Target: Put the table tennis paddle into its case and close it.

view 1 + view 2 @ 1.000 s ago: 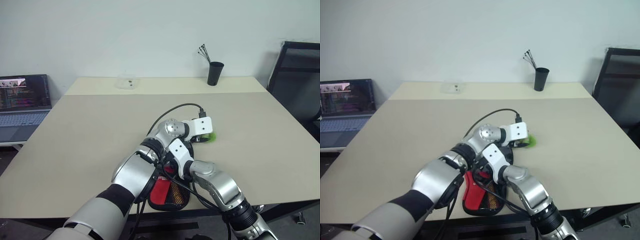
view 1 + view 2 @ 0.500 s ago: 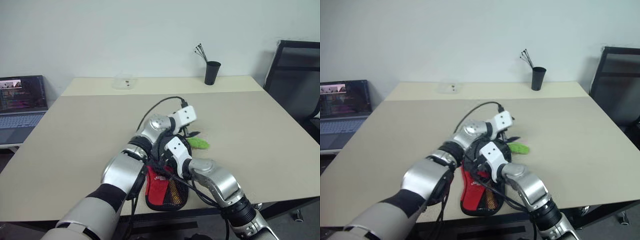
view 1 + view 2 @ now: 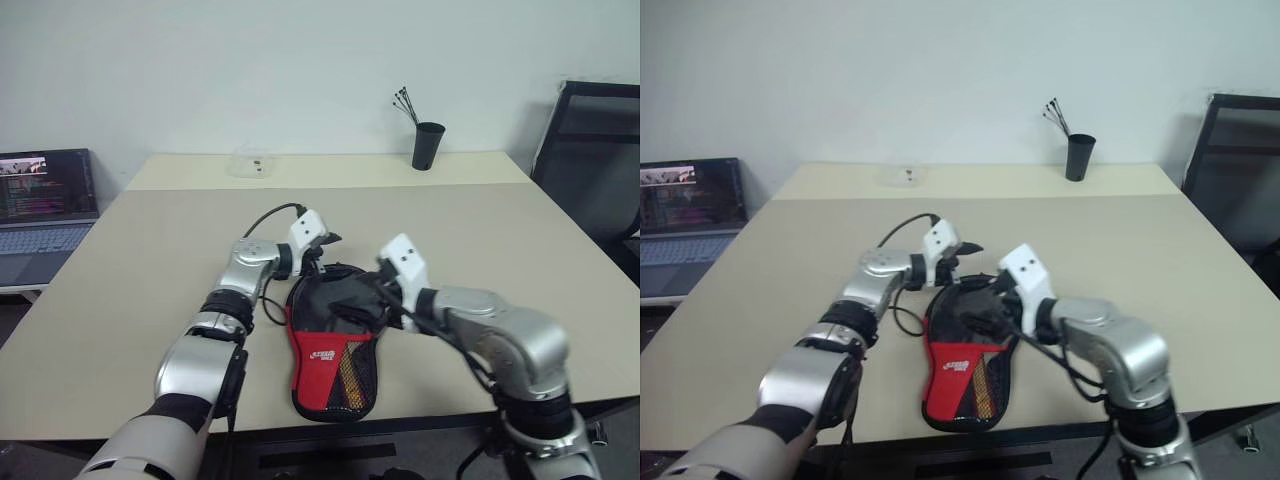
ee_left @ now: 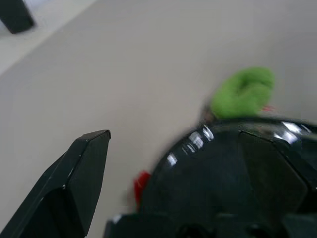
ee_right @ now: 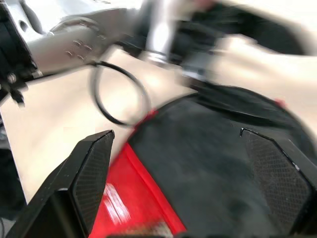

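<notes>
1. Both arms have drawn apart since the earlier frame, uncovering the case (image 3: 332, 340).
2. Left claw (image 3: 322, 248): released, beside the case's far end.
3. Right claw (image 3: 980, 305): released, over the case.
4. Case: flat on the worktop (image 3: 150, 280), near its front edge; green pull tag (image 4: 243, 92) at its rim.

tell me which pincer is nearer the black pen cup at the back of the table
The left. The left pincer sits at the case's far rim, on the side toward the pen cup; the right pincer hangs higher, over the case's round part.
</notes>
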{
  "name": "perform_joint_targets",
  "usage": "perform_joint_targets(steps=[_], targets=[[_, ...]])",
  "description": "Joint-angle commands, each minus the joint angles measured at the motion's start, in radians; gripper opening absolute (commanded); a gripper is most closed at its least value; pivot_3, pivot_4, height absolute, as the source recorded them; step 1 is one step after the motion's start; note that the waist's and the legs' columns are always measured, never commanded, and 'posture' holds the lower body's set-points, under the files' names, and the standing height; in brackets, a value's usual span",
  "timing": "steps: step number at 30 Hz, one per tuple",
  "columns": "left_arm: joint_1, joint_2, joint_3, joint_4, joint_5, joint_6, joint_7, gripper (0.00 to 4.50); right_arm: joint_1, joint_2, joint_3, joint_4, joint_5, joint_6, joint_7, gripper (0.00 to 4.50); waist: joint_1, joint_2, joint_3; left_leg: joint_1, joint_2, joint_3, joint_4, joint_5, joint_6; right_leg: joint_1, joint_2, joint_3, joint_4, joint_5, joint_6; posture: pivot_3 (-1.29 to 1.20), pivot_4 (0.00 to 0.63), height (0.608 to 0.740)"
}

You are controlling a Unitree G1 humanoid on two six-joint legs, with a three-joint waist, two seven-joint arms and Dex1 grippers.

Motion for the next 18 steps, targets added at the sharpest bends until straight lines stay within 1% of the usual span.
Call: perform_joint_targets(steps=[1,5,9,14,18], targets=[[0.057,0.026,-0.055,-0.143,-0.019,0.039,-0.136,4.47,-0.012,-0.081,-0.038,0.037,-0.002,-0.071,0.025,4.50,0.000,0.000,0.000,0.000,0.000,0.000,0.000,0.000,0.000,0.000,0.000,0.000,0.000,0.000,0.000,0.00,0.150,0.740],[0.096,0.020,-0.111,-0.197,-0.007,0.024,-0.181,4.47,-0.023,-0.141,-0.008,0.174,-0.091,-0.232,-0.002,4.50,0.002,0.000,0.000,0.000,0.001,0.000,0.000,0.000,0.000,0.000,0.001,0.000,0.000,0.000,0.000,0.00,0.150,0.740],[0.099,-0.004,-0.144,-0.202,-0.018,0.022,-0.222,4.47,-0.026,-0.125,0.003,0.263,-0.116,-0.309,-0.016,4.50,0.002,0.000,0.000,0.000,0.000,0.001,0.000,0.000,0.000,0.000,0.001,0.001,0.000,0.000,0.000,0.00,0.150,0.740],[0.101,-0.015,-0.163,-0.207,-0.026,0.045,-0.262,4.47,-0.014,-0.108,0.029,0.298,-0.132,-0.348,-0.020,4.50,0.001,0.000,0.000,-0.001,0.000,0.001,0.000,0.000,0.001,0.000,0.002,0.001,0.000,0.000,0.000,0.00,0.150,0.740],[0.119,-0.016,-0.179,-0.174,0.000,0.031,-0.233,4.47,-0.012,-0.097,0.053,0.341,-0.157,-0.392,-0.022,4.50,0.001,0.000,0.000,0.000,0.001,0.001,0.000,0.000,0.001,0.000,0.002,0.001,0.000,0.000,0.000,0.00,0.150,0.740]])
